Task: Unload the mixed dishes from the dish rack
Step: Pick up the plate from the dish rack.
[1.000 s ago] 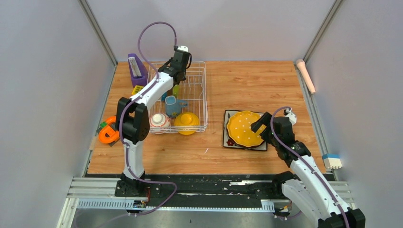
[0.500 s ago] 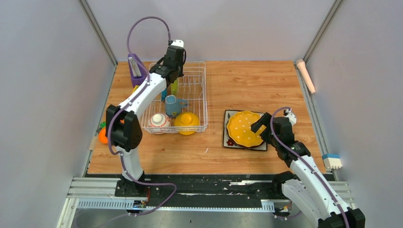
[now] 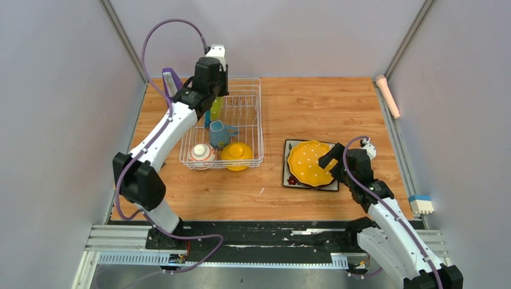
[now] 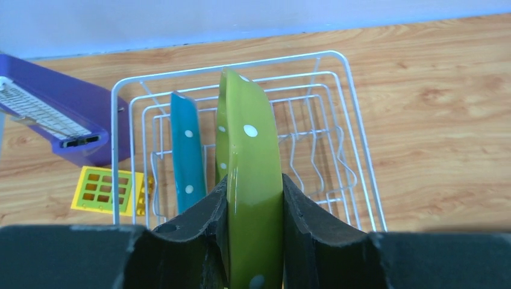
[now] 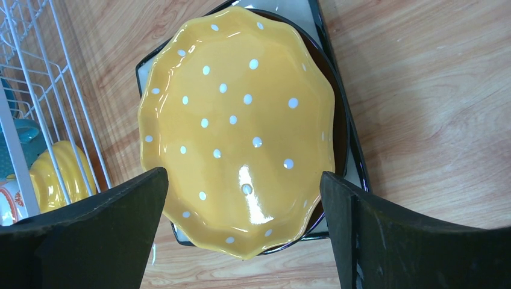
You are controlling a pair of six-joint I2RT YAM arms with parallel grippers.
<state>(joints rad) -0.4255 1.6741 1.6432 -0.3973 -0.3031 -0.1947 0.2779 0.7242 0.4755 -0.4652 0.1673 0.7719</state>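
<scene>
The white wire dish rack (image 3: 260, 120) stands at the back left. My left gripper (image 3: 214, 101) is shut on the rim of the green-dotted plate (image 4: 250, 156), which stands on edge over the rack's back end. The blue-dotted plate (image 4: 185, 150) stands in the prongs just left of it. A blue-grey mug (image 3: 220, 133), a yellow bowl (image 3: 237, 153) and a red-and-white bowl (image 3: 201, 154) sit in the rack's near half. The yellow plate (image 5: 241, 120) lies on a dark round plate, on a pale square plate at the right. My right gripper (image 5: 244, 211) hovers open at that stack's right edge.
A purple slanted holder (image 4: 54, 120) and a small yellow grid block (image 4: 108, 189) lie just left of the rack (image 4: 355, 120). A pink stick (image 3: 387, 96) lies along the right rail. A white and blue block (image 3: 420, 205) sits at the near right.
My left arm has swung up and to the back left, carrying the green-dotted plate higher over the rack. The right arm has not moved.
</scene>
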